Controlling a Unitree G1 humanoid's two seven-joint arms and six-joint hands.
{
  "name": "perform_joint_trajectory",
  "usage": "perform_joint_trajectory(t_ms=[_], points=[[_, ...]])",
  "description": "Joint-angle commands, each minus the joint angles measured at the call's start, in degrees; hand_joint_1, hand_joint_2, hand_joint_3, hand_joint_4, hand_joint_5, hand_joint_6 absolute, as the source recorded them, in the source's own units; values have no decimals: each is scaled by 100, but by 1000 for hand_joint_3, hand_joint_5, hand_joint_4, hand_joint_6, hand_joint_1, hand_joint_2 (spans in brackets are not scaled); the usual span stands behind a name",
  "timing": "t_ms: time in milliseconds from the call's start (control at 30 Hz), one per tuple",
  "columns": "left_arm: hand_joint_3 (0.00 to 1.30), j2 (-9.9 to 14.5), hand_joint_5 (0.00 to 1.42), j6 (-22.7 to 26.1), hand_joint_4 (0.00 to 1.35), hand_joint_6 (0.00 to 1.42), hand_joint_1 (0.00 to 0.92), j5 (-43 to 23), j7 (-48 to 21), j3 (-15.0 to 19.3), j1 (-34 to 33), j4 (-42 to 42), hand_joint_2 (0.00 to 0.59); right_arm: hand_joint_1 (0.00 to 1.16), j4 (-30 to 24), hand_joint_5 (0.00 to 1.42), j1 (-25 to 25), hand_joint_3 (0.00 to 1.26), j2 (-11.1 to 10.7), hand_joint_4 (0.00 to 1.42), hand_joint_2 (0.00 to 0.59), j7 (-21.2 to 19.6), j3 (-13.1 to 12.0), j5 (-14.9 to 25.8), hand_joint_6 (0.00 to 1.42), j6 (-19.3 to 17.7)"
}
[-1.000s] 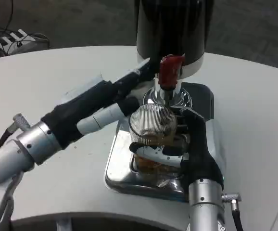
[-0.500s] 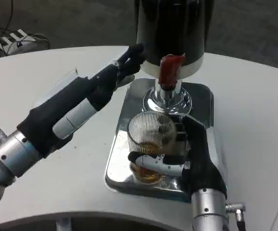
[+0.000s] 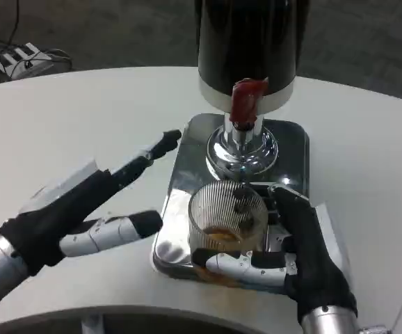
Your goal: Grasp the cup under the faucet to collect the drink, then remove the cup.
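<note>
We hold the cup [image 3: 227, 221] in our right hand [image 3: 293, 254], fingers wrapped around its ribbed glass wall from the right and across its near side. A little amber drink sits in its bottom. The cup is at the near edge of the steel drip tray [image 3: 180, 182], on the near side of the dispenser [image 3: 250, 42], no longer beneath the red faucet [image 3: 245, 101], which hangs above the chrome pedestal [image 3: 241, 147] at the tray's far end.

Our left hand [image 3: 83, 209] is to the left of the tray, above the white counter [image 3: 83, 118]. Its fingers are spread and grip nothing; one long finger reaches toward the tray's far left corner, another lies near the tray's near left edge. A tangle of cables [image 3: 17, 59] lies on the floor beyond the counter, far left of the dispenser.
</note>
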Motion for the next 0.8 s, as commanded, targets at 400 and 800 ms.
perform_joint_trajectory(t_ms=[400, 800], points=[[0, 744, 0, -1561, 0, 0, 0, 2002, 1288, 6, 712, -25, 50, 1030, -1637, 1319, 348, 1046, -105, 1179, 50, 1151, -243, 35, 1424, 732], [0, 1178, 0, -609, 0, 0, 0, 2526, 1271, 257, 1588, -1750, 56, 1031, -2922, 1317, 847, 1046, -407, 1179, 50, 1951, -333, 26, 1424, 1328]])
